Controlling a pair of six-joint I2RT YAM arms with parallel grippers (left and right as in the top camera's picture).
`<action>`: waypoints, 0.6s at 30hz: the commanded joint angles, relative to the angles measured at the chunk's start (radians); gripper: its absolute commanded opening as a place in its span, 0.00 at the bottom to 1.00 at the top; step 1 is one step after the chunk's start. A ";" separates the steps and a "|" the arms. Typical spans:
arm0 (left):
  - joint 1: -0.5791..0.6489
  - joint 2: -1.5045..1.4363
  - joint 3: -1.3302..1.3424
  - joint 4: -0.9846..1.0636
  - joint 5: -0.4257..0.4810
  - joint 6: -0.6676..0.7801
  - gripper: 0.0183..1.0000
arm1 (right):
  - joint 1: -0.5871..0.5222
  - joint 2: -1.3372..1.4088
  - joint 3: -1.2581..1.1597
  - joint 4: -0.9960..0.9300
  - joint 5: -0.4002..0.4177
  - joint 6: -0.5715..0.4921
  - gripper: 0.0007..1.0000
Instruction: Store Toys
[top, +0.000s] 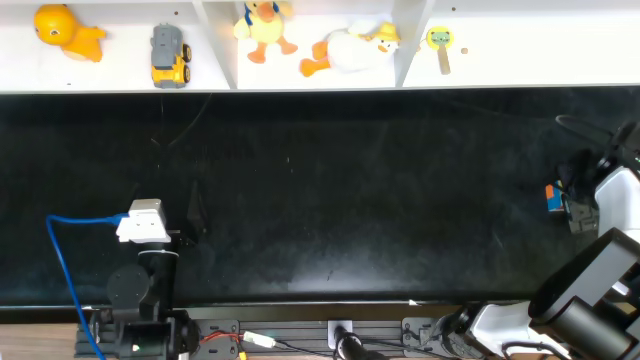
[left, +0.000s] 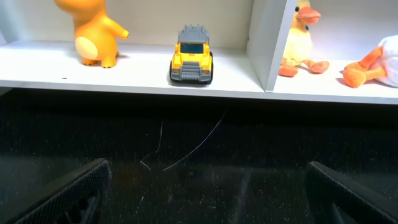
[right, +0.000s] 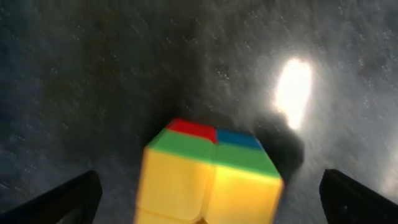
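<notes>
The right pincer has its two fingers spread wide. One cube sits in the gap between them. It seems clear of both fingers, though the view is too close to judge contact. The cube is built of small coloured squares: yellow on the faces nearest the wrist, green along the upper edge, and one red and one blue patch beyond. Beneath it lies the black table.

The left pincer is likewise spread apart, held above the table. Well ahead of it runs a white shelf carrying five toys. One yellow truck stands straight ahead, with one orange dinosaur beside it. Past a divider are one yellow duck, upright, and one white duck, lying down. In the next compartment toward the right pincer's side is one small green toy on a stick.
</notes>
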 joint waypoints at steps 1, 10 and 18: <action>-0.007 -0.012 -0.008 0.002 -0.009 -0.015 1.00 | -0.003 0.008 -0.003 0.028 0.014 -0.012 1.00; -0.007 -0.012 -0.007 0.002 -0.009 -0.015 1.00 | -0.002 0.086 -0.003 0.027 -0.020 -0.012 0.88; -0.007 -0.012 -0.008 0.002 -0.009 -0.015 1.00 | -0.002 0.100 -0.003 0.033 -0.019 -0.012 0.57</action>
